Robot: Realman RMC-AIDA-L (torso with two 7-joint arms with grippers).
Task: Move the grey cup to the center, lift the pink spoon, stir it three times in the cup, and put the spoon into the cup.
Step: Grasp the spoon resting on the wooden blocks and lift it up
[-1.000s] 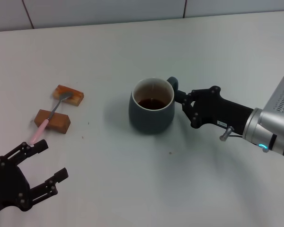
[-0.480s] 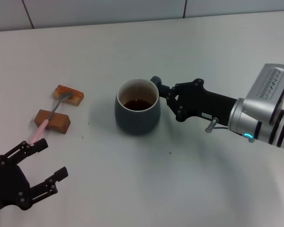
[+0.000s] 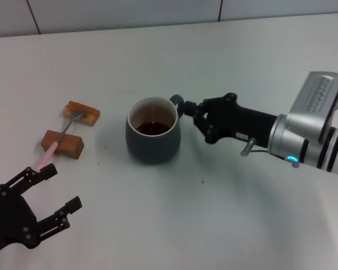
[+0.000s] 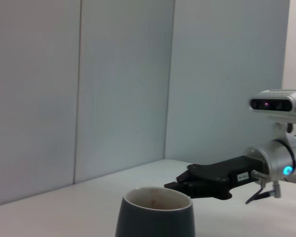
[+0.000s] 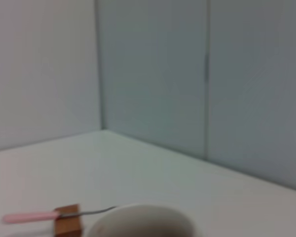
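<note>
While you check the head view, note these:
Cup: the grey cup (image 3: 152,138) sits upright at frame centre on the white table (image 3: 174,225), dark liquid inside, handle pointing right.
Right arm: the right gripper (image 3: 184,107) comes in from the right edge and is closed, its tips against the cup's handle.
Spoon: the pink spoon (image 3: 58,140) lies at centre left across two wooden blocks (image 3: 71,128), bowl on the far block, pink handle end pointing toward the lower left.
Left arm: the left gripper (image 3: 49,195) hovers in the lower-left corner, fingers spread, just short of the spoon's handle tip.

Left wrist view:
Cup: bottom centre, with the right arm reaching its far side from the right.

Right wrist view:
Cup: rim at bottom centre.
Spoon: bottom left, resting on a block.
</note>
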